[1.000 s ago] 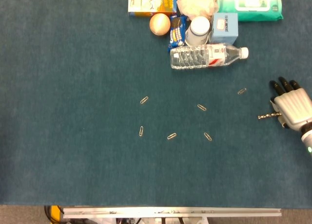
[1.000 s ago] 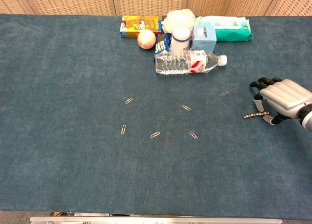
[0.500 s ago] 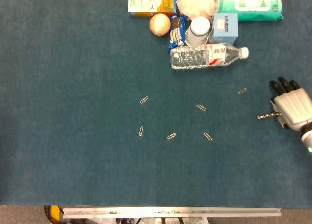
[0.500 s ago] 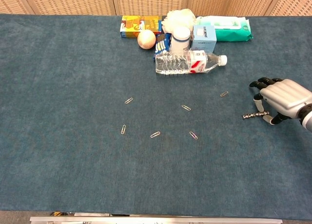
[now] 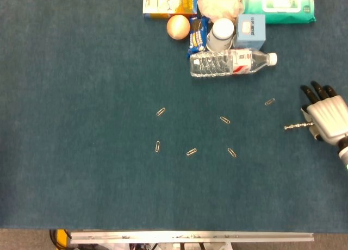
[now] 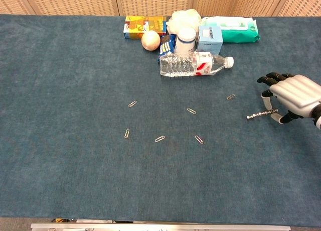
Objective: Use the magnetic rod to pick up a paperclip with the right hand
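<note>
Since the earlier frame the right hand (image 5: 328, 117) has risen slightly and shifted left, carrying the magnetic rod (image 5: 298, 125), which it pinches at its right end, tip pointing left. Rod pickup appears done. No paperclip is on it yet. Nearest paperclip (image 5: 269, 102) lies on the tabletop (image 5: 81, 125), near the tip but apart. Approach and contact remain.

The right hand (image 5: 328, 115) (image 6: 295, 96) has a smooth, rounded silver-white shell over its back and black fingers (image 5: 314, 92). At its five o'clock edge, the wrist carries a small green light (image 5: 345, 166).
</note>
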`<control>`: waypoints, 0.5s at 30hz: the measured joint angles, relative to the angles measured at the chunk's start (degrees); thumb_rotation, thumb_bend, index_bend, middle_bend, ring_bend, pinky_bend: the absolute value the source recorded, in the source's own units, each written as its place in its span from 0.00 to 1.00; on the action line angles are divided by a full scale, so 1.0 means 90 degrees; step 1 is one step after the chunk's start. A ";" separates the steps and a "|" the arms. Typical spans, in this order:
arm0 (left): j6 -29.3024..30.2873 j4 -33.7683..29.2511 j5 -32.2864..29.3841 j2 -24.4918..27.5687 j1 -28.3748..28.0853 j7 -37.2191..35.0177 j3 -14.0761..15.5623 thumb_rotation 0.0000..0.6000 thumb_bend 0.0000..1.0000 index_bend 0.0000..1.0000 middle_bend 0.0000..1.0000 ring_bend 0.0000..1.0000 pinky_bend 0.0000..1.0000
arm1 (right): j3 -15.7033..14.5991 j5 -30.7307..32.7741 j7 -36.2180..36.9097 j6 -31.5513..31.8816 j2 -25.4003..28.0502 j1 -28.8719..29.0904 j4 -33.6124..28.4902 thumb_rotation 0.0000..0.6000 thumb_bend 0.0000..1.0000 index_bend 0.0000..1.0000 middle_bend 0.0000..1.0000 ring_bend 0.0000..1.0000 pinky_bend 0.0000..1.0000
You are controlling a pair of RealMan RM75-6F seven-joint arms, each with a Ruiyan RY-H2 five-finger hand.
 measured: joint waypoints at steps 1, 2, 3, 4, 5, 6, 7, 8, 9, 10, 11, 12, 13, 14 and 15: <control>0.0009 -0.0001 0.0005 0.0004 0.0003 -0.0010 0.0000 1.00 0.22 0.58 0.47 0.57 0.83 | 0.0008 -0.0011 0.0003 0.0014 0.0014 0.0004 -0.0031 1.00 0.32 0.62 0.12 0.00 0.16; 0.0012 -0.0001 0.0006 0.0006 0.0005 -0.0016 -0.0001 1.00 0.22 0.58 0.47 0.57 0.83 | 0.0015 -0.0020 0.0004 0.0024 0.0026 0.0007 -0.0056 1.00 0.32 0.62 0.12 0.00 0.16; 0.0013 0.0000 0.0004 0.0009 0.0006 -0.0022 -0.0002 1.00 0.22 0.58 0.47 0.57 0.83 | 0.0022 -0.0028 0.0004 0.0036 0.0037 0.0011 -0.0082 1.00 0.32 0.62 0.12 0.00 0.16; 0.0010 0.0001 0.0000 0.0012 0.0007 -0.0029 -0.0002 1.00 0.22 0.58 0.47 0.57 0.83 | 0.0033 -0.0038 0.0005 0.0053 0.0052 0.0015 -0.0116 1.00 0.32 0.62 0.12 0.00 0.16; 0.0009 0.0001 -0.0001 0.0014 0.0007 -0.0033 -0.0003 1.00 0.22 0.58 0.47 0.57 0.83 | 0.0041 -0.0046 0.0005 0.0067 0.0063 0.0019 -0.0143 1.00 0.32 0.62 0.12 0.00 0.16; 0.0009 0.0001 0.0000 0.0016 0.0007 -0.0036 -0.0003 1.00 0.22 0.58 0.47 0.57 0.83 | 0.0050 -0.0054 0.0004 0.0080 0.0074 0.0023 -0.0171 1.00 0.32 0.62 0.12 0.00 0.16; 0.0011 0.0001 0.0003 0.0018 0.0007 -0.0038 -0.0003 1.00 0.22 0.58 0.47 0.57 0.83 | 0.0060 -0.0063 0.0003 0.0095 0.0089 0.0028 -0.0204 1.00 0.32 0.62 0.12 0.00 0.16; 0.0015 0.0001 0.0009 0.0018 0.0008 -0.0040 -0.0002 1.00 0.22 0.58 0.47 0.57 0.83 | 0.0068 -0.0072 0.0002 0.0109 0.0099 0.0031 -0.0231 1.00 0.32 0.62 0.12 0.00 0.16; 0.0019 0.0000 0.0015 0.0020 0.0009 -0.0043 0.0000 1.00 0.22 0.58 0.47 0.57 0.83 | 0.0076 -0.0082 0.0000 0.0123 0.0111 0.0035 -0.0262 1.00 0.32 0.62 0.12 0.00 0.16; 0.0020 0.0001 0.0016 0.0021 0.0011 -0.0044 0.0002 1.00 0.22 0.58 0.47 0.57 0.83 | 0.0088 -0.0094 -0.0003 0.0141 0.0129 0.0041 -0.0308 1.00 0.32 0.62 0.12 0.00 0.16; 0.0020 0.0002 0.0015 0.0021 0.0011 -0.0042 0.0001 1.00 0.22 0.58 0.47 0.57 0.83 | 0.0096 -0.0103 -0.0006 0.0153 0.0143 0.0046 -0.0344 1.00 0.32 0.62 0.12 0.00 0.16; 0.0019 0.0003 0.0012 0.0019 0.0011 -0.0041 0.0000 1.00 0.22 0.58 0.47 0.57 0.83 | 0.0106 -0.0112 -0.0010 0.0163 0.0158 0.0053 -0.0378 1.00 0.32 0.62 0.12 0.00 0.16; 0.0019 0.0003 0.0012 0.0017 0.0010 -0.0039 -0.0001 1.00 0.22 0.58 0.47 0.57 0.83 | 0.0118 -0.0123 -0.0022 0.0176 0.0176 0.0064 -0.0419 1.00 0.32 0.62 0.12 0.00 0.16; 0.0019 0.0003 0.0013 0.0016 0.0010 -0.0037 -0.0001 1.00 0.22 0.58 0.47 0.57 0.83 | 0.0131 -0.0130 -0.0039 0.0186 0.0192 0.0077 -0.0456 1.00 0.32 0.62 0.12 0.00 0.16; 0.0020 0.0003 0.0014 0.0016 0.0011 -0.0036 0.0000 1.00 0.22 0.58 0.47 0.57 0.83 | 0.0138 -0.0131 -0.0049 0.0189 0.0200 0.0084 -0.0474 1.00 0.32 0.62 0.12 0.00 0.16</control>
